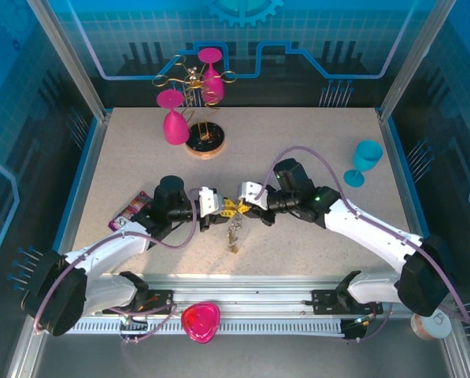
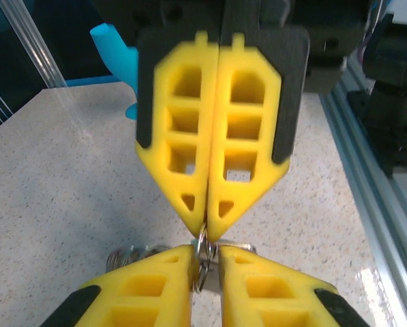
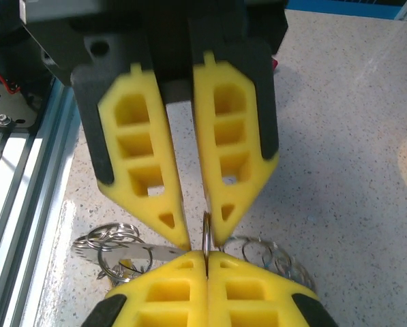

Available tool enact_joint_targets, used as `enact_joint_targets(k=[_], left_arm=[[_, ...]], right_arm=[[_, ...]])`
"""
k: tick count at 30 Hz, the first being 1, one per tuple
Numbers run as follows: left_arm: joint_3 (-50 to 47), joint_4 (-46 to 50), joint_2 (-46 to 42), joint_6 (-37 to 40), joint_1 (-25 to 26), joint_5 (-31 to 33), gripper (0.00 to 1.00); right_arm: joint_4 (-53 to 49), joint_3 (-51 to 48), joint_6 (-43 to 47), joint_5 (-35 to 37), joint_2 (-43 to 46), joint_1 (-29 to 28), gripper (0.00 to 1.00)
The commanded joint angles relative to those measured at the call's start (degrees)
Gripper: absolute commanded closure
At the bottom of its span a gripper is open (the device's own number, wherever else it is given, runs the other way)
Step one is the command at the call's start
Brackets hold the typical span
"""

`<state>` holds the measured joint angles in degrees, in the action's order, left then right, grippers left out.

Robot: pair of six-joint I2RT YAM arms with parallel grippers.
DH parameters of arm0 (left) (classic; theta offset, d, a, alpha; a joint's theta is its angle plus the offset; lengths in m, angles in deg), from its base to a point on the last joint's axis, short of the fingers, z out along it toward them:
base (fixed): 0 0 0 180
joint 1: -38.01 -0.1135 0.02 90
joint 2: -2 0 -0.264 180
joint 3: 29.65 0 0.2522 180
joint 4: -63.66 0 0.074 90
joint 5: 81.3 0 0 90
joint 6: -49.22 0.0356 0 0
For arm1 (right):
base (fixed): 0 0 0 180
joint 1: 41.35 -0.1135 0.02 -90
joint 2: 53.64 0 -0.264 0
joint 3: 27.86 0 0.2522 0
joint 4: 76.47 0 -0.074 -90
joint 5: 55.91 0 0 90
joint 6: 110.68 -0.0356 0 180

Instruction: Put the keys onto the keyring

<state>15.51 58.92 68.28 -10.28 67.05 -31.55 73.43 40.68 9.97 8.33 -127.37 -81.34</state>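
Right gripper (image 3: pixel 207 260) clamps the keyring (image 3: pixel 205 230) edge-on, lower centre of frame. Left gripper (image 2: pixel 206 253) sits slightly parted around it. It's a thin pinch: one twist and the ring could slip onto the table (image 3: pixel 339 136).

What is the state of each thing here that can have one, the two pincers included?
Right pincer: shut on the thin silver metal keyring.
Left pincer: slightly open around that keyring.
Teal plastic goblet: upright on the speckled table.
Two pink wine glasses: hanging upside down from the gold wire stand.
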Motion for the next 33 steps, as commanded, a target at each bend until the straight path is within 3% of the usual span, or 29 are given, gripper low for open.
enact_joint_targets(k=[1, 5, 8, 21, 26, 33], left_arm=[[3.2, 6.6, -0.3, 4.5, 0.2, 0.4, 0.82], [4.4, 8.5, -0.4, 5.9, 0.4, 0.5, 0.88], [4.5, 8.1, -0.4, 5.7, 0.5, 0.4, 1.00], [1.6, 5.4, -2.9, 8.1, 0.4, -0.7, 1.00], [1.6, 5.1, -3.2, 7.9, 0.5, -0.7, 1.00], [0.9, 2.4, -3.2, 4.3, 0.5, 0.2, 1.00]], right_arm=[[-7.7, 5.5, 4.3, 2.4, -1.4, -2.1, 1.00], [-15.0, 10.7, 7.6, 5.9, -4.6, -4.3, 1.00], [-15.0, 11.5, 7.3, 5.1, -5.3, -4.6, 1.00], [-11.5, 2.6, -1.7, 6.3, -1.5, 1.6, 1.00], [-9.6, 1.8, -3.6, 3.3, -1.6, 1.7, 0.99], [2.4, -5.9, -7.3, 0.6, 5.0, 2.4, 0.66]])
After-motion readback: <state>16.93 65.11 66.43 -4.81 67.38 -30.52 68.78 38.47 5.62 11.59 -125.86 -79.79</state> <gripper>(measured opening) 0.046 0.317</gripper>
